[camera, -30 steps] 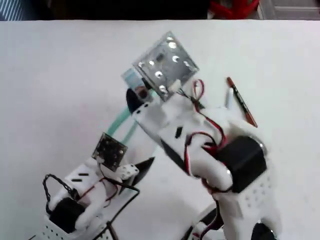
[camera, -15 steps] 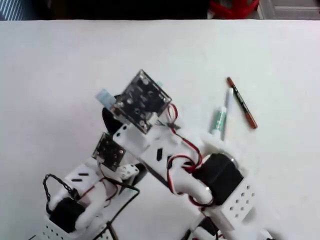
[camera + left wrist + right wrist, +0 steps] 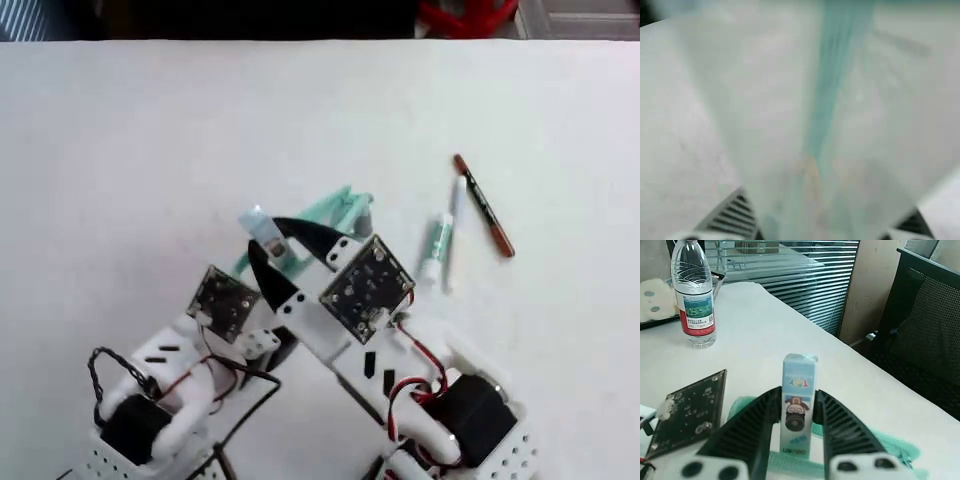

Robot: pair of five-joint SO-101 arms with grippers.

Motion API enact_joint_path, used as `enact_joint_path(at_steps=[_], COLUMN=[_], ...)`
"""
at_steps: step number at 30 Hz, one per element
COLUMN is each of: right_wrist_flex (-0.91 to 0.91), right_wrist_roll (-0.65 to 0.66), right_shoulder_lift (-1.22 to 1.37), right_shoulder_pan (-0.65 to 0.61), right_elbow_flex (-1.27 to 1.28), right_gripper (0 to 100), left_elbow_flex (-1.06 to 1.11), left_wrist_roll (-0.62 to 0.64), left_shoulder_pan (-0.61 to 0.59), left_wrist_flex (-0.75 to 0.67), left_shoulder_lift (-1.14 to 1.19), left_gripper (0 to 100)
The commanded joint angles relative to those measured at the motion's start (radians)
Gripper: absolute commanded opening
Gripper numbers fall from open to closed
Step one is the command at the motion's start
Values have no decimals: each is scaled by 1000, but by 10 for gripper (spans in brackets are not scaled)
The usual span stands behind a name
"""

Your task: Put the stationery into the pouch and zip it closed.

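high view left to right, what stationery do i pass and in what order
small box held in the right pincer → green-and-white marker → white pen → brown pen; the mesh pouch overlaps the box, so it is left out

White table (image 3: 130, 130) across the high view; dark strip (image 3: 250, 18) along the upper edge, red object (image 3: 468, 15) at upper right. From the right wrist: water bottle (image 3: 694, 295) standing on the table, window blinds (image 3: 800, 275) behind, tan wall panel (image 3: 870, 285) beside them, black mesh chair (image 3: 927, 330) next to it.
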Motion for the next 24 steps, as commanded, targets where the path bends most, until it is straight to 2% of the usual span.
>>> enact_joint_path(at_steps=[1, 3, 5, 10, 24], right_wrist_flex=[-8, -8, -8, -4, -5], right_wrist_roll=[-5, -5, -5, -5, -5], right_shoulder_lift=[-7, -7, -5, -5, 196], right_shoulder_pan=[25, 21, 22, 27, 24], right_elbow_flex=[-31, -41, -41, -41, -41], right_gripper=[176, 227, 217, 208, 204], left_elbow_flex=[-26, -31, -43, -123, -184], left_wrist_roll=[-6, -2, 14, 193, 198], left_shoulder_pan=[18, 16, -1, -101, -105], left_wrist_flex=[-26, -26, -23, -18, -18], left_shoulder_lift=[-1, -1, -1, -1, -1], left_gripper=[252, 252, 252, 256, 256])
